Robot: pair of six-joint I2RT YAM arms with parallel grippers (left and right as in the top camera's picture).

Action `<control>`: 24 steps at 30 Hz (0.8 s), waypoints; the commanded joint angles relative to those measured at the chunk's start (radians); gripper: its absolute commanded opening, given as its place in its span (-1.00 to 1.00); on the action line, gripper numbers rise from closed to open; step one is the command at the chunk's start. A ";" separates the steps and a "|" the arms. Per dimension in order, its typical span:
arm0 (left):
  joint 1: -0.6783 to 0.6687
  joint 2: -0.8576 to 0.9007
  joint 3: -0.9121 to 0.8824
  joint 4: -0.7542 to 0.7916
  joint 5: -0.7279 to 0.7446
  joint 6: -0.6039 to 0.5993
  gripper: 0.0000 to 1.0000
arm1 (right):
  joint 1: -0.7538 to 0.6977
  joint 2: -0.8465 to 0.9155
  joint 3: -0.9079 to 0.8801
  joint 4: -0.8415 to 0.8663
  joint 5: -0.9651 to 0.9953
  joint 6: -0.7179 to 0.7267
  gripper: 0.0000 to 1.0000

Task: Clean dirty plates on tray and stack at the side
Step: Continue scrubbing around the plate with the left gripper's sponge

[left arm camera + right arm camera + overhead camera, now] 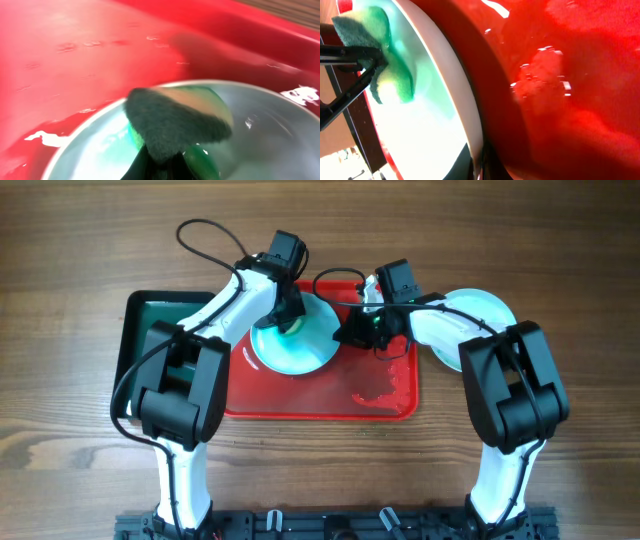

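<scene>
A pale aqua plate (300,355) is sitting on the far middle of the red tray (300,402). The left hand (289,320) is gripping a green sponge (175,120) and holding it against the plate's inside. The right hand (352,330) is clamping the plate's right rim. Right of the tray a second pale plate (482,305) is lying on the surface (80,260), and a dark green tray (150,320) is lying on the left.

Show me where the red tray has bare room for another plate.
The red tray has a bare front strip between the aqua plate and its near rim, wet toward the right. The back is crowded: the left claw presses the sponge on the plate, and the right claw grips its edge.
</scene>
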 commanded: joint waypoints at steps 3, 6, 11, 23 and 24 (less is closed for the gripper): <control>0.038 0.084 -0.061 -0.094 0.169 0.183 -0.92 | -0.010 0.026 -0.017 -0.016 0.002 0.001 -0.91; 0.038 0.084 -0.061 -0.185 0.696 0.550 -0.92 | -0.010 0.026 -0.017 -0.015 0.002 0.004 -0.91; 0.038 0.084 -0.061 -0.252 0.990 0.828 -0.92 | -0.010 0.026 -0.017 -0.012 0.002 0.004 -0.91; 0.041 0.084 -0.061 0.180 0.156 0.208 -0.92 | -0.010 0.026 -0.017 -0.016 0.002 0.000 -0.91; 0.041 0.084 -0.062 0.175 0.029 0.165 -0.92 | -0.010 0.026 -0.017 -0.016 0.002 0.000 -0.91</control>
